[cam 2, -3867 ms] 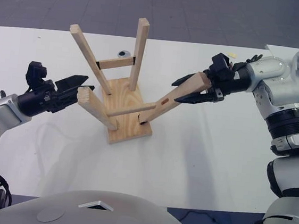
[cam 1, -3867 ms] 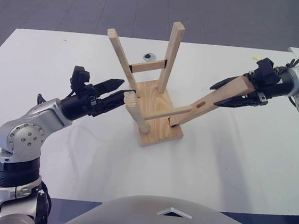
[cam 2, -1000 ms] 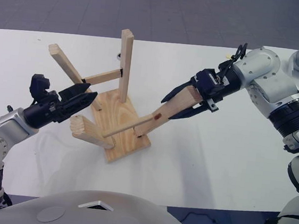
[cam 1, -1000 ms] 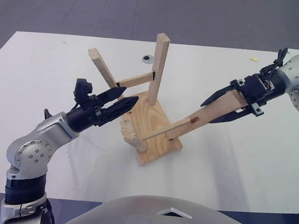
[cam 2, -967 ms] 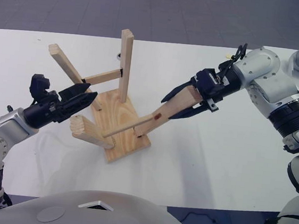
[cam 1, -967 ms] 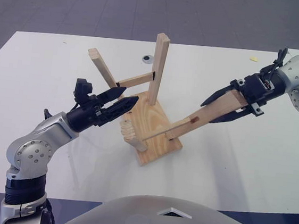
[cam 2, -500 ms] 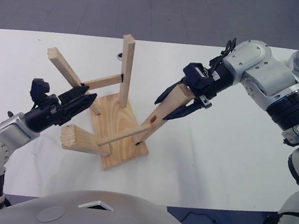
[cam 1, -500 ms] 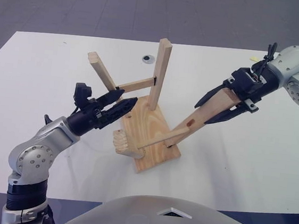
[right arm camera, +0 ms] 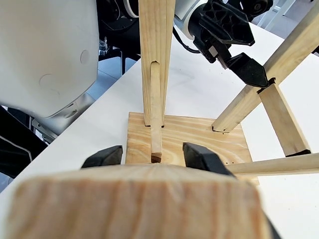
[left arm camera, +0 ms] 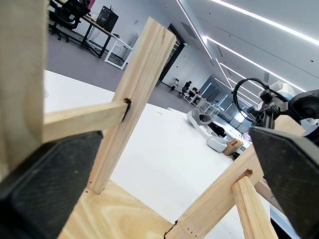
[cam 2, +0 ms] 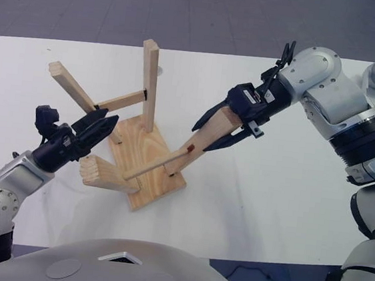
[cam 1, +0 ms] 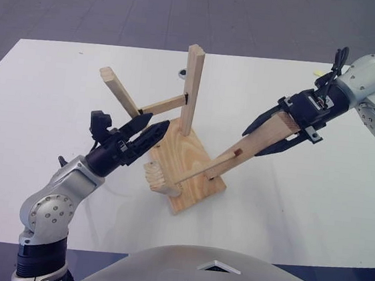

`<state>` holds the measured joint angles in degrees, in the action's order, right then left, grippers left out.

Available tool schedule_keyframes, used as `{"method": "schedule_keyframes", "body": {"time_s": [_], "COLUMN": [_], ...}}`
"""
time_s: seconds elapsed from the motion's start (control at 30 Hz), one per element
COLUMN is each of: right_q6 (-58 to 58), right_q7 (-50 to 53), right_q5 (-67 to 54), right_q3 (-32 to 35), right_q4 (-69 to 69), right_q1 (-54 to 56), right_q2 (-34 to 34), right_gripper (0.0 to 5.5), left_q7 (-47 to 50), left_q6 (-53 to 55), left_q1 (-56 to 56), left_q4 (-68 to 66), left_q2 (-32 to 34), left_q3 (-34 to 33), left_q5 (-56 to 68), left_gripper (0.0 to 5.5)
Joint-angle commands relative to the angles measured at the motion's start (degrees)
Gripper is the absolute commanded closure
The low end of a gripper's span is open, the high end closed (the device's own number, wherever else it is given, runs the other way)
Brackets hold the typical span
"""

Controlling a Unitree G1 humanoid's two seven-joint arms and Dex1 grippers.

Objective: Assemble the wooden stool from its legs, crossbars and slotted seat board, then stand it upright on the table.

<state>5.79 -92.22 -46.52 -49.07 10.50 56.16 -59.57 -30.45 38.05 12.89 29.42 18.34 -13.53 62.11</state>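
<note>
On table (cam 1: 300,213), seat board (cam 1: 195,165), legs (cam 1: 192,87) slotted in

Open office, desks (left arm camera: 92,21), ceiling strip lights (left arm camera: 264,18)

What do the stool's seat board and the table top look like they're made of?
Seat board: pale, bare-looking wood, maybe pine; grain lines show, no gloss. Table: smooth matte white top, possibly laminate; no grain visible.
</note>
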Motion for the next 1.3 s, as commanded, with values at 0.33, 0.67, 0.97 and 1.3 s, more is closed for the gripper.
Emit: {"method": "schedule_keyframes", "body": {"time_s": [0.33,0.67,0.97,1.3], "right_q6": [-8.07,-12.51,-16.16,-17.86], "right_q7": [-0.26,-0.26,-0.24,1.97], "right_q5": [12.85,13.44,15.47,21.24], "right_q3": [-9.69,-12.96,-13.25,-10.86], "right_q4": [0.75,-1.01,-3.81,-7.71], "right_q1": [4.34,5.15,1.02,-9.51], "right_q2": [3.65,4.93,6.24,5.52], "right_gripper": [3.46,3.46,3.46,3.46], "left_q7": [2.71,2.93,3.54,3.71], "left_q6": [-3.12,-4.61,-4.97,-5.68], "left_q1": [1.80,2.89,3.56,3.40], "left_q4": [1.44,1.40,1.98,1.58], "left_q2": [-1.66,-2.00,-2.41,-2.70], "left_q3": [2.40,3.04,3.78,5.04], "left_q5": [-3.72,-3.89,-4.18,-4.36], "left_gripper": [0.10,0.10,0.10,0.10]}}
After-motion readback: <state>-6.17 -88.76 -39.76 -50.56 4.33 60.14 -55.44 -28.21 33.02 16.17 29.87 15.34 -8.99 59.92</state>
